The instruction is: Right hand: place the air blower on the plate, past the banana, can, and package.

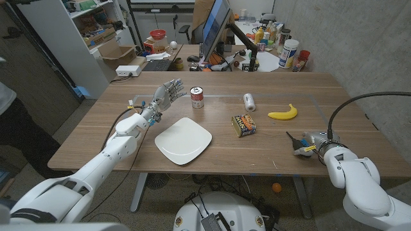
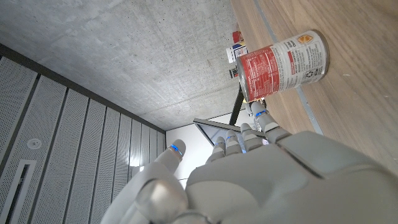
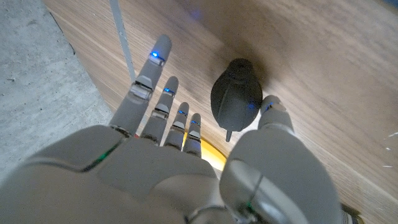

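The air blower (image 3: pixel 236 98) is a dark grey rubber bulb lying on the wood at the table's right front, its dark tip (image 1: pixel 293 136) showing just ahead of my right hand (image 1: pixel 312 145). My right hand (image 3: pixel 186 155) is over it, fingers spread and straight, the bulb between them and the thumb, whose tip sits beside the bulb without gripping it. The white square plate (image 1: pixel 183 141) lies left of centre. Between stand the yellow banana (image 1: pixel 283 113), the package (image 1: pixel 244 124) and the red can (image 1: pixel 197 97). My left hand (image 1: pixel 164 97) hovers open by the can (image 2: pixel 283 62).
A small white cylinder (image 1: pixel 249 101) lies behind the package. Monitors, boxes and bottles crowd the desk (image 1: pixel 257 58) beyond the far edge. A person's leg (image 1: pixel 8 122) shows at the left. The table's right edge (image 1: pixel 359 128) is close to my right hand.
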